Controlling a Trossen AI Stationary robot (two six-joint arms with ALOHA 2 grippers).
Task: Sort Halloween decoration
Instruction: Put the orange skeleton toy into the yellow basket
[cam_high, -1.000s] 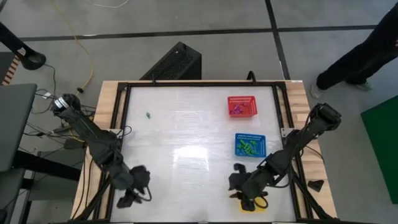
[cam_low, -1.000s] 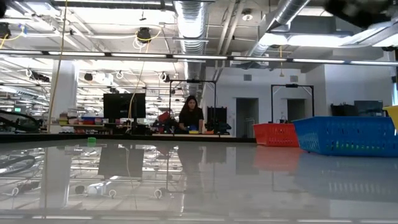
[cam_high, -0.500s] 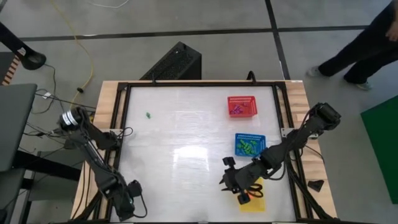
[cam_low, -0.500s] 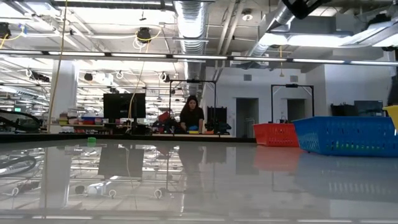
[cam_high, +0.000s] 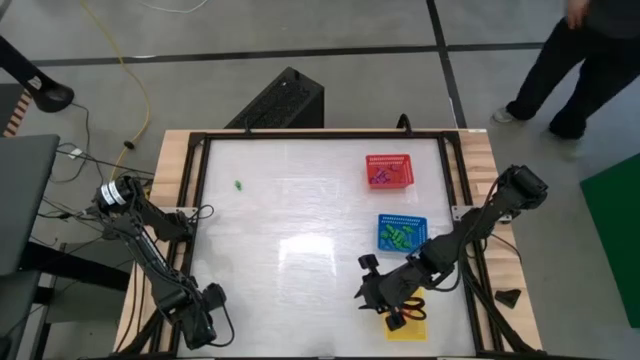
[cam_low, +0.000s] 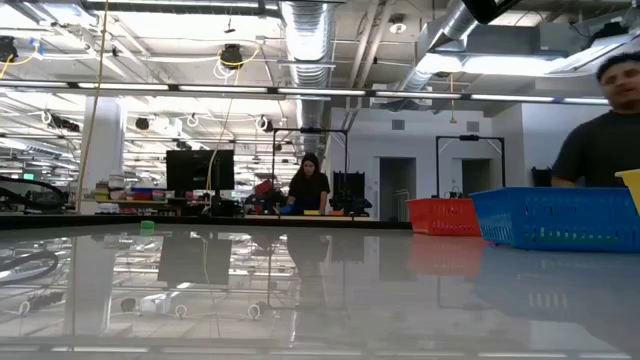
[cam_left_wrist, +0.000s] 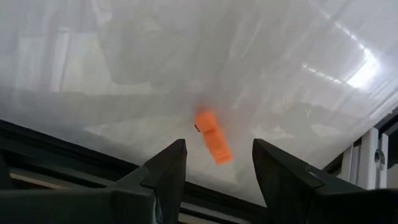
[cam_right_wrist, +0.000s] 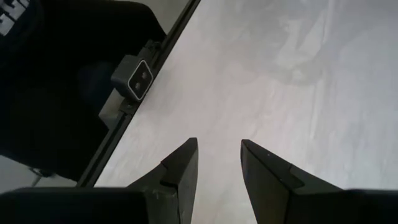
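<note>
The orange trinket (cam_left_wrist: 212, 137) lies on the white table (cam_high: 300, 210), seen in the middle of the left wrist view just beyond the fingers. It is a small, long piece, a little tilted. It looks like hard plastic, so I judge it very light and stiff, and a bit slippery on this shiny surface; it can slide away if one finger pushes it first. The best hold is probably across its narrow middle, with one finger on each long side.

The left gripper (cam_left_wrist: 216, 169) is at the lower left of the high view, near the table's front edge. Its fingers are open with a clear gap and hold nothing; the trinket sits in front of this gap, not touching. The black frame rail (cam_left_wrist: 74, 158) is close under the fingers and can be in the way when going down.

A green trinket (cam_high: 238, 185) lies alone in the upper left part of the table. The red basket (cam_high: 389, 171), the blue basket (cam_high: 402, 233) and the yellow basket (cam_high: 408, 327) stand on the right side, well apart from the orange piece. The right gripper (cam_right_wrist: 216, 163) hovers beside the yellow basket, fingers half open and empty.

A person (cam_high: 575, 55) walks at the upper right, beyond the table.
</note>
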